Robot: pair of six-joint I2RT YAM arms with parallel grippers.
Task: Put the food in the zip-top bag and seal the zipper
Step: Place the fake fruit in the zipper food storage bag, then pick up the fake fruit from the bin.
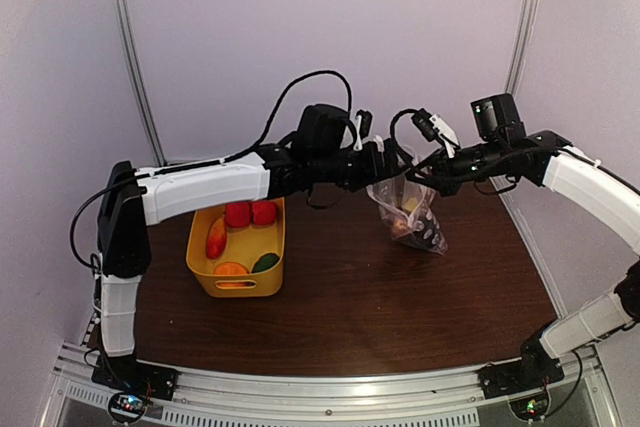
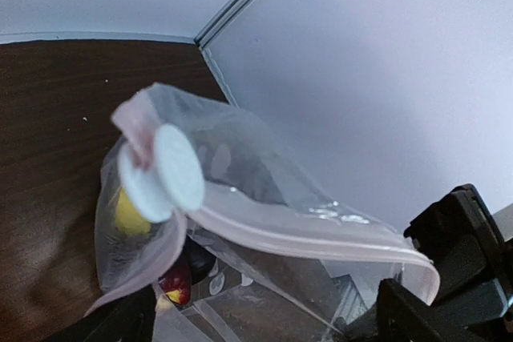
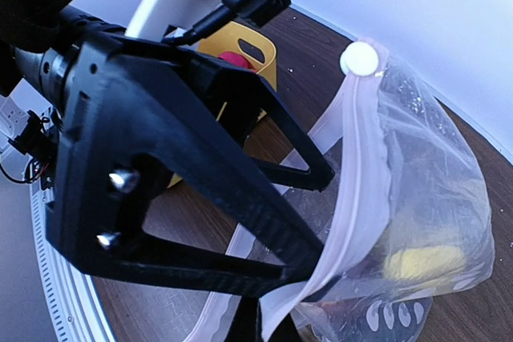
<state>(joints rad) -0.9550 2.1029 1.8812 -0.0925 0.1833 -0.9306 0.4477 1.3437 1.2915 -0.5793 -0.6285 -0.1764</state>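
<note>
The zip-top bag hung clear above the far right part of the bench, suspended by its mouth edge between the two arms. Its lower corner was close to the bench top; contact could not be confirmed. The zipper ran as a pale strip along the mouth, and its two lips stood apart along part of their length. A round white disc sat at the upper end of the strip. Inside the bag lay some of the food: a yellow piece, a red piece and a dark piece.

The right pincer was fully closed and clamped the mouth edge at the zipper, carrying the bag. The left pincer stood just left of the bag with its jaws spread wide. It gripped nothing, although its lower finger was against or just beside the strip.

Well left of the bag, a yellow basket rested on the bench. It contained two red pieces, an orange-red piece, an orange piece and a green piece.
</note>
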